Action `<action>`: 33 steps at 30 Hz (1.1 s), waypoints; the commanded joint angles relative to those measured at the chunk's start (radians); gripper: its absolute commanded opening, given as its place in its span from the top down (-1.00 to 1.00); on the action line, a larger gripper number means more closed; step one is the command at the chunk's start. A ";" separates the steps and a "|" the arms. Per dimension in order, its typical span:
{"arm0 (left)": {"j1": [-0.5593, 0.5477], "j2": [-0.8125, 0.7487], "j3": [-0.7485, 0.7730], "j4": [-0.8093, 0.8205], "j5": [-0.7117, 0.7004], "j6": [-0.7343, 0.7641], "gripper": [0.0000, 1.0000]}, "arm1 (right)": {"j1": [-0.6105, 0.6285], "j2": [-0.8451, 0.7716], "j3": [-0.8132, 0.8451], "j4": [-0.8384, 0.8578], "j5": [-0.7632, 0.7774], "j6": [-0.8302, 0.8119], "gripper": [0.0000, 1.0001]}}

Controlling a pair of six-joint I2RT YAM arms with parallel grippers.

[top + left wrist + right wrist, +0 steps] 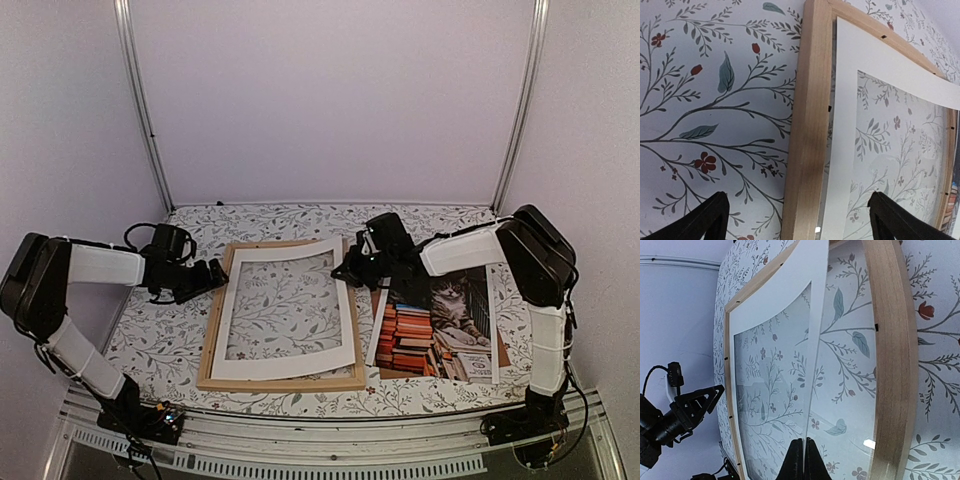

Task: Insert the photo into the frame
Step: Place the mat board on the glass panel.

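The light wood frame lies flat at the table's middle. The white mat border rests in it, its right edge lifted. My right gripper is shut on that right edge. In the right wrist view the mat runs edge-on into the shut gripper above the frame's glass, beside the frame's right rail. The cat photo lies flat to the right of the frame. My left gripper is open at the frame's left side; its fingers straddle the frame rail and the mat.
A brown backing board shows under the photo's right edge. The floral tablecloth covers the table. White walls with metal posts close the back and sides. The left gripper shows across the frame in the right wrist view.
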 commanded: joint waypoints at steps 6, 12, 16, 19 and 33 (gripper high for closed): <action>-0.019 0.015 -0.016 0.037 0.022 -0.012 -0.99 | 0.023 0.043 0.051 0.000 0.001 0.005 1.00; -0.019 0.009 -0.018 0.036 0.019 -0.012 -0.99 | 0.035 0.058 0.060 -0.006 0.010 0.008 1.00; -0.019 0.009 -0.018 0.036 0.017 -0.010 -0.99 | 0.038 0.055 0.054 -0.010 0.017 0.009 1.00; -0.019 0.010 -0.016 0.036 0.017 -0.007 -0.99 | 0.038 0.053 0.052 -0.012 0.019 0.006 0.98; -0.022 0.015 -0.013 0.034 0.018 -0.004 -0.99 | 0.040 0.054 0.061 -0.044 0.021 -0.006 0.50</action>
